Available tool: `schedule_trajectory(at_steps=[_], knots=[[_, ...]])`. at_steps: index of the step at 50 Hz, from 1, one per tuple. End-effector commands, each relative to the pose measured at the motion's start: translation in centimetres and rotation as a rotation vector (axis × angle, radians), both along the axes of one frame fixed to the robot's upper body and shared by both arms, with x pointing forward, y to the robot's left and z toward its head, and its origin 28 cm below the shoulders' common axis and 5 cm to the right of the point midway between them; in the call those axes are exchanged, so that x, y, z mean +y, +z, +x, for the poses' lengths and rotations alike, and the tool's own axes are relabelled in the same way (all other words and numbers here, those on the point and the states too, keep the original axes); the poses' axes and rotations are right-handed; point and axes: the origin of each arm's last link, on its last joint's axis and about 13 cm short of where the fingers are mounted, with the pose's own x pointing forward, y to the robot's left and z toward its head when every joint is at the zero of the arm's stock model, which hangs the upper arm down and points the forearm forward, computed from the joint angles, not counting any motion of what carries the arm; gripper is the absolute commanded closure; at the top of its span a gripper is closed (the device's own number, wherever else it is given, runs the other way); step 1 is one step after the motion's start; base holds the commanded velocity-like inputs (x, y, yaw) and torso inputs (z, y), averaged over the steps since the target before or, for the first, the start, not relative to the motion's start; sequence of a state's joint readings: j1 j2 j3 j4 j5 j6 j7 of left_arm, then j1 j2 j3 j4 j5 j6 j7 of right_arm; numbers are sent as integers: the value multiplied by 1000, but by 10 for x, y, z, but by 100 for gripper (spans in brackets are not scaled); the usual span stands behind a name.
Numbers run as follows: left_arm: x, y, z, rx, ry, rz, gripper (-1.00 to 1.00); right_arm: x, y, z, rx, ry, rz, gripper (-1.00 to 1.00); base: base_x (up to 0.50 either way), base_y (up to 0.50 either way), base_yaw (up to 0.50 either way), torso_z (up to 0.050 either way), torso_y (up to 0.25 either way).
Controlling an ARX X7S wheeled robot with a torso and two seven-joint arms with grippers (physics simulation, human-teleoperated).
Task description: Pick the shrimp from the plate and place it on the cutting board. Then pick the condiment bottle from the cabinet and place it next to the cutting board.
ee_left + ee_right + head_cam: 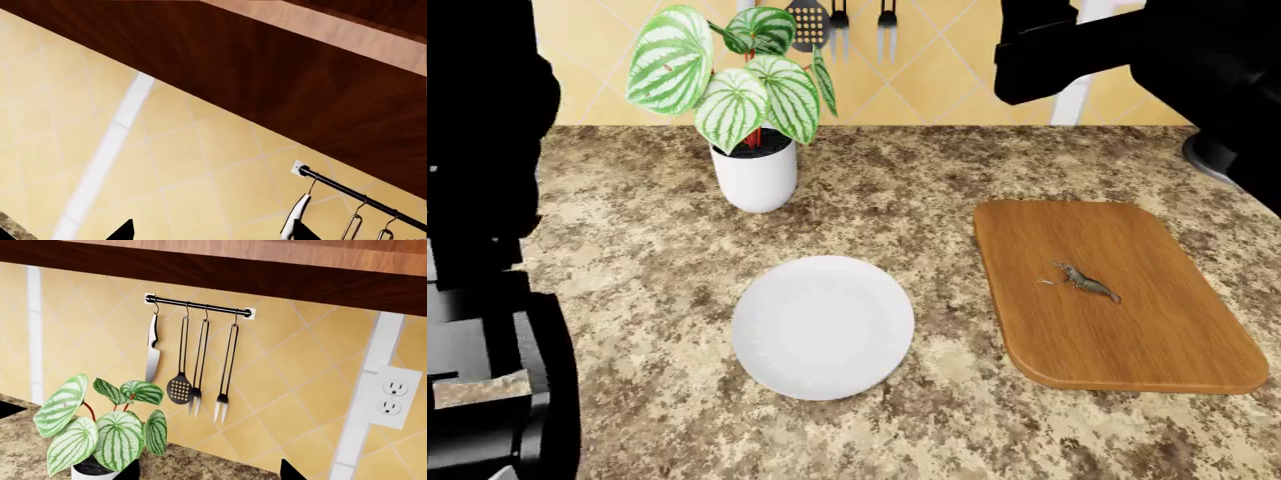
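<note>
The small grey-brown shrimp (1084, 281) lies on the light-brown cutting board (1121, 340) at the right of the counter. The white plate (821, 330) sits empty at the counter's middle. My left gripper (213, 234) is raised and open, with only tiled wall between its dark fingertips (124, 231). My right gripper (210, 473) is open too, with nothing in it, and faces the wall above the counter's back. The dark wooden underside of the cabinet (267, 75) crosses the upper right of the left wrist view, and the cabinet (267, 275) also edges the right wrist view. The condiment bottle is out of view.
A leafy plant in a white pot (754, 172) stands at the back of the counter. A rail of hanging utensils (198, 307) and a wall outlet (390, 397) are on the tiled wall. My right arm (1094, 45) hangs over the back right, my left arm (481, 150) at the left edge.
</note>
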State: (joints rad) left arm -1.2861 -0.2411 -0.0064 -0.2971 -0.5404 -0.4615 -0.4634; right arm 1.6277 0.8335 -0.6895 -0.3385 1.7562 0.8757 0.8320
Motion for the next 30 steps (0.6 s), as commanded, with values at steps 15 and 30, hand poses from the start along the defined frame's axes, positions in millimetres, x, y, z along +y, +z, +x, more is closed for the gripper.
schedule_trajectory(at_steps=[15,30], knots=[[3,-11,64,207,59,58,-100,4,4,-8,-34,17,1,-100,0,0,0,0,0],[-5,-4,64,173,-77,128,-100,1,4,-12,-49,-2,-31,-100,130,390,0,0,0]])
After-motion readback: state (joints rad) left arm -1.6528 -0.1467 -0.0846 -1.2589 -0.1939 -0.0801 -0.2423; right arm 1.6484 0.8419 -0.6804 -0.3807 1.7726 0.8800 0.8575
